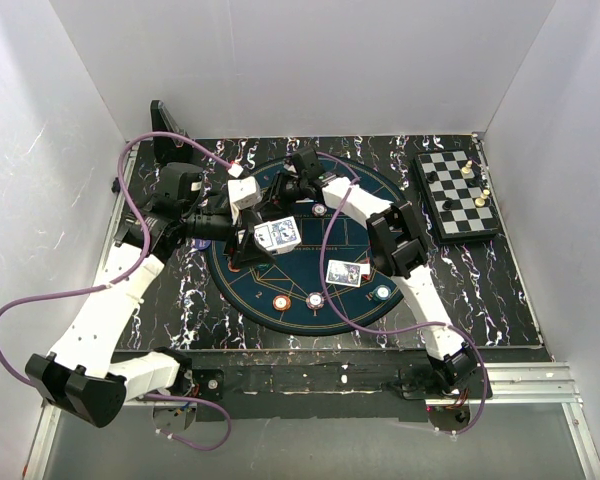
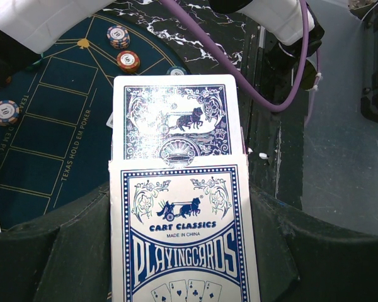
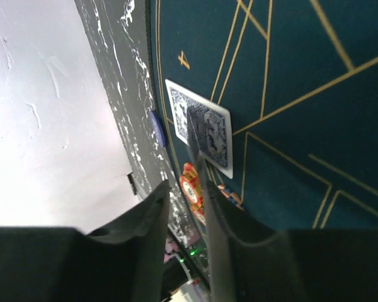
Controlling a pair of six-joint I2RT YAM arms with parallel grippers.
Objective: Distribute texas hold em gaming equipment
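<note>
My left gripper is shut on a blue-and-white playing-card box, held above the left half of the round mat. One blue-backed card sticks out of the box top. My right gripper hovers over the mat's far edge with its jaws apart. A blue-backed card lies on the mat just beyond them. A thin blurred strip runs along its right finger. An orange striped chip and a blue disc lie by the mat's rim. More cards lie near the right arm.
Striped chips sit along the mat's near edge, and another lies near its middle. A chessboard with small pieces stands at the far right. White walls enclose the marbled black table.
</note>
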